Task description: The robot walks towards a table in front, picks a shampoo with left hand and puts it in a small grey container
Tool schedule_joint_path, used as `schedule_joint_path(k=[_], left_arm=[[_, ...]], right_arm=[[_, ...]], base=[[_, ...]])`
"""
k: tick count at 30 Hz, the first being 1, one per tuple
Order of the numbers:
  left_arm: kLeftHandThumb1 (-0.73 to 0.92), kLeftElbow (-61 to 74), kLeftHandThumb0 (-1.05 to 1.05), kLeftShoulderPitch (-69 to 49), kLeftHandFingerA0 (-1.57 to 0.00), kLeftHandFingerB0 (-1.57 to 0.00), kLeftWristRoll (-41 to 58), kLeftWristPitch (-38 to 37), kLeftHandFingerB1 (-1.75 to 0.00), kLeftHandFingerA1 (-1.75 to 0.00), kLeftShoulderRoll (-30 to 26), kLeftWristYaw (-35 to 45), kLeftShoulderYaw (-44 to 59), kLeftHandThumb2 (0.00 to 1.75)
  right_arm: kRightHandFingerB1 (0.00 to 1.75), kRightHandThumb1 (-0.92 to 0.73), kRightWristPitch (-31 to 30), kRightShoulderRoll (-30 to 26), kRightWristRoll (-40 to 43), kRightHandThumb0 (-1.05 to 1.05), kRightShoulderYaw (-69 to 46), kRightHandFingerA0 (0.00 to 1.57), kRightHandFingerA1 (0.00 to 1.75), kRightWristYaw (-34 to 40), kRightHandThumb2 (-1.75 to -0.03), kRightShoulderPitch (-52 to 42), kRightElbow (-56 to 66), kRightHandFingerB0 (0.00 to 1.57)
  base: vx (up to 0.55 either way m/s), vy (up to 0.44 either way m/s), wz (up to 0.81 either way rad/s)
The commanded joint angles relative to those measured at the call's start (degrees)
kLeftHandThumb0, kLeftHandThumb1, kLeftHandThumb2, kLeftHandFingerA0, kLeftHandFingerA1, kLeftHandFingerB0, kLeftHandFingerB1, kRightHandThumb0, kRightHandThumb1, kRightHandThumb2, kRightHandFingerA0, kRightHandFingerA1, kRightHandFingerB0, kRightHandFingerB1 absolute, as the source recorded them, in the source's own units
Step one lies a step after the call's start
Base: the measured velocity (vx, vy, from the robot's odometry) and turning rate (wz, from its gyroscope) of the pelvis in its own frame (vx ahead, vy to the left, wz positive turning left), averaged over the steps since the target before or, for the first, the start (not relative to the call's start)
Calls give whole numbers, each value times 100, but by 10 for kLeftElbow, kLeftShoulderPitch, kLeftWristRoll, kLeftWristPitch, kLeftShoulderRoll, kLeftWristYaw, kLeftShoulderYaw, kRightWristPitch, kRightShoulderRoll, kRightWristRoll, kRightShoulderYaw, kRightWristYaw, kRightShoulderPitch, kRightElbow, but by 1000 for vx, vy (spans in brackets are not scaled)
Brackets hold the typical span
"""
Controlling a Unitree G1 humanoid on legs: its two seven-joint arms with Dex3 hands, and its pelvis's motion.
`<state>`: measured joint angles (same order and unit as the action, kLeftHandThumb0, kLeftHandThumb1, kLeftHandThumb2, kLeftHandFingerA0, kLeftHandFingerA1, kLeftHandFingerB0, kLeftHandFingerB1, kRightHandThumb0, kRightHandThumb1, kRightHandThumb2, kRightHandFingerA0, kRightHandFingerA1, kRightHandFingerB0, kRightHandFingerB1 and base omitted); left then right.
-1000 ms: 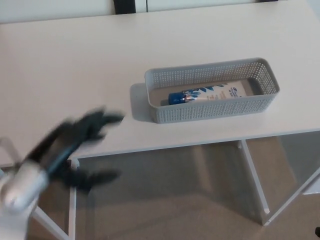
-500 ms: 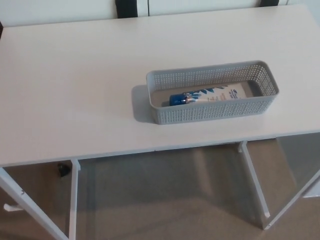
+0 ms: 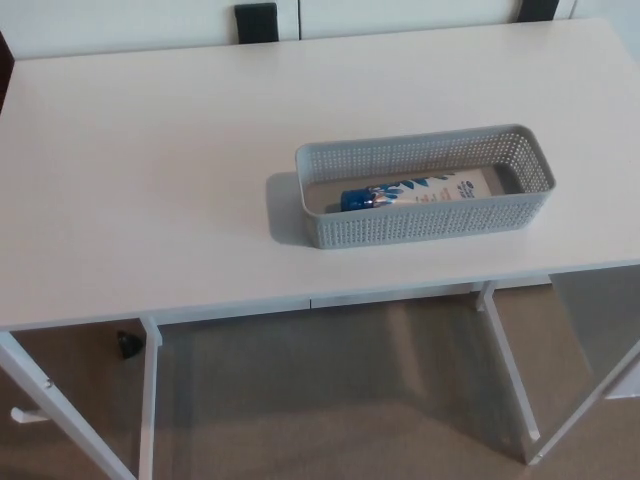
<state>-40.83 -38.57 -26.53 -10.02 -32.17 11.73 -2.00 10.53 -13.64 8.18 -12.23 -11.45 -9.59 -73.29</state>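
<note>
A white shampoo tube (image 3: 425, 189) with a blue cap and blue leaf print lies on its side inside the small grey perforated container (image 3: 424, 222). The container stands right of centre on the white table (image 3: 150, 190), near its front edge. Neither of my hands shows in the head view.
Two dark blocks (image 3: 256, 19) sit against the wall behind the table's far edge. White table legs (image 3: 148, 400) and a beige floor show below the front edge. A small black caster (image 3: 127, 345) sits under the table at the left.
My left hand, blurred at the lower left a second ago, has dropped out of view. The camera has tilted, so the whole picture has shifted down a little.
</note>
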Motion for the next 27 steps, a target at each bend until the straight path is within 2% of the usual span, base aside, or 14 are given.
schedule_joint_path(k=[1,3,9,10,11,12,15,16,17,18,19,24,25,27], left_arm=[[56,-141,-45,145,-69,-28,-30,-43,-31,-62,25,-165,-27,57],[57,-195,-43,197,-75,-30,-3,-13,-33,-65,54,-182,-13,59],[58,-260,-55,248,-60,-34,52,-7,-36,-45,88,-205,34,58],[65,-287,-57,253,-45,-30,127,-22,-33,-39,101,-131,98,60],[68,-300,-57,260,-48,-36,136,-28,-34,-38,102,-117,111,61],[58,-310,-64,265,-50,-31,133,-32,-46,-53,100,-109,116,89],[59,-327,-66,268,-49,-25,134,-38,-44,-53,95,-83,130,89],[74,-329,-62,273,-48,-28,133,-41,-31,-37,92,-77,132,63],[73,-328,-63,281,-51,-27,130,-43,-30,-38,88,-67,131,62],[73,-329,-63,285,-51,-27,128,-42,-30,-38,88,-67,129,62],[60,-328,-69,285,-47,-21,131,-49,-43,-53,89,-63,129,90],[63,-328,-77,286,-48,-17,100,-55,-40,-52,88,-68,87,91],[72,-329,-68,284,-54,-23,101,-55,-29,-39,88,-71,80,63],[73,-330,-69,282,-50,-22,107,-57,-28,-38,87,-71,71,63]], right_arm=[[46,-63,25,-18,-20,-30,3,70,51,8,-58,6,-9,59],[45,-64,25,-18,-24,-31,6,66,50,5,-59,5,-6,57],[45,-63,22,-16,-25,-33,4,66,50,7,-58,10,-9,58],[59,-51,19,-17,-27,-36,6,61,65,6,-90,18,-11,50],[58,-51,22,-18,-31,-35,8,59,65,5,-90,24,-9,46],[43,-64,22,-19,-30,-37,8,62,47,2,-58,29,-7,55],[43,-64,19,-20,-28,-36,5,63,47,-1,-58,36,-8,56],[44,-63,17,-21,-29,-35,5,63,47,-3,-58,43,-8,58],[58,-50,14,-24,-32,-35,7,59,65,-4,-90,55,-9,47],[58,-50,15,-24,-35,-35,8,59,65,-1,-90,58,-10,47],[44,-63,19,-25,-36,-37,8,64,48,-4,-58,58,-9,57],[41,-66,26,-36,-91,-34,57,67,49,10,-58,60,-8,57],[42,-65,26,-37,-95,-33,66,64,50,12,-58,61,-11,57],[42,-64,30,-37,-92,-33,72,65,50,13,-57,59,-11,57]], base=[[0,0,0],[0,0,0],[0,0,0],[0,0,0],[0,0,0],[0,0,0],[0,0,0],[0,0,0],[0,0,0],[0,0,0],[0,0,0],[0,0,0],[0,0,0],[0,0,0]])
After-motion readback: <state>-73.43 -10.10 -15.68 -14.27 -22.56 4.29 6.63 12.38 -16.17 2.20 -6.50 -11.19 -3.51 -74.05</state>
